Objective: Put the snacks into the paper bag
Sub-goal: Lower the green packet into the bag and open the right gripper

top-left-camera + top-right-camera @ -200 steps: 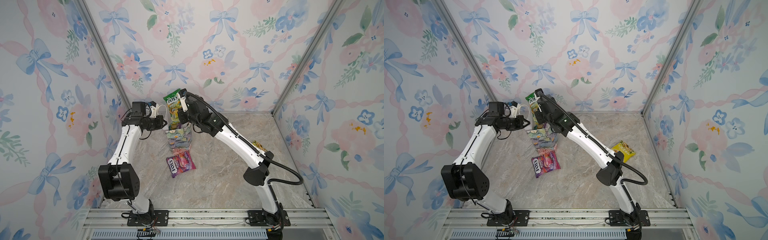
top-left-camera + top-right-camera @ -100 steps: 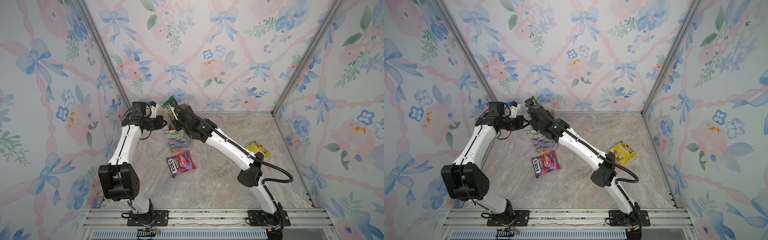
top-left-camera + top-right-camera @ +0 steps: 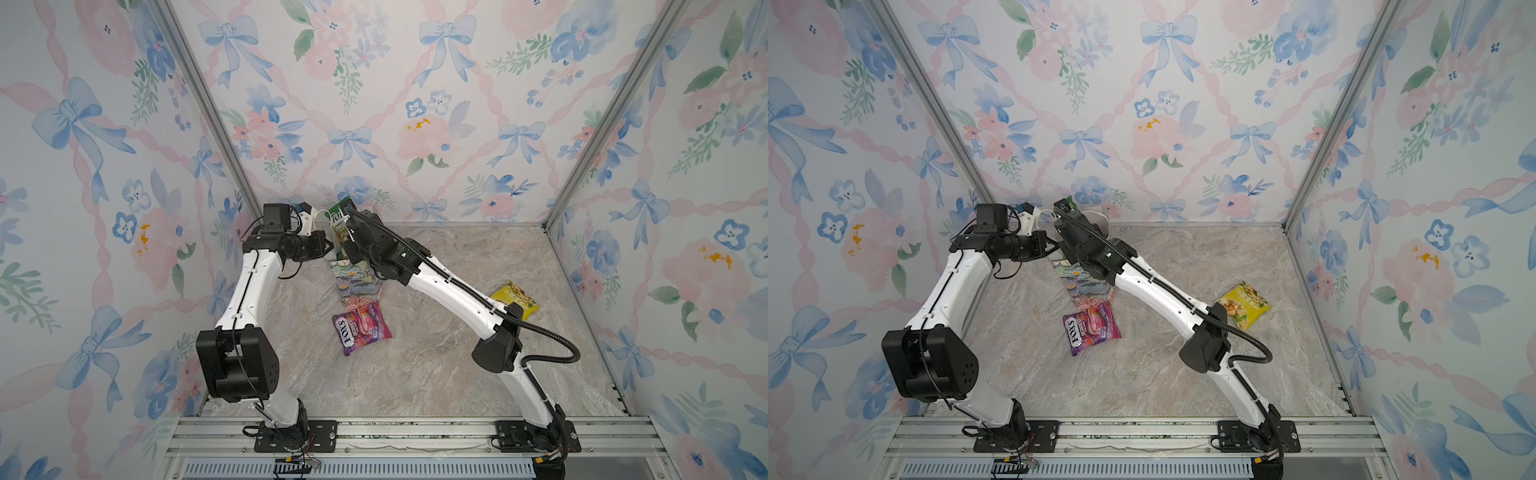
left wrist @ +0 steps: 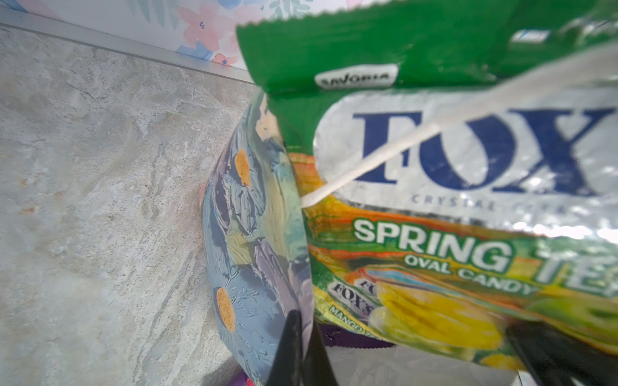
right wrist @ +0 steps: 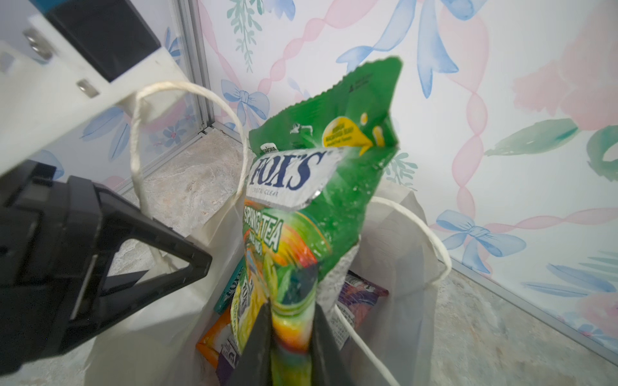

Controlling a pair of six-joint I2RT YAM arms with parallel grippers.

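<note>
The paper bag (image 3: 354, 282) stands upright close to the back wall (image 3: 415, 124), with open floor (image 3: 436, 374) to its right. My left gripper (image 4: 301, 334) is clenched on its rim; my right gripper (image 5: 289, 315) grasps the green packet (image 5: 329, 200), lower end inside the bag's mouth

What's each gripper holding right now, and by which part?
The right gripper pinches the green FOX'S packet at its lower end; the left gripper pinches the paper bag by its side wall at the rim.

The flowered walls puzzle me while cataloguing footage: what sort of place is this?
Probably a staged robot test booth: wallpapered panels in aluminium posts, a marble-look tabletop, and a metal base rail.
</note>
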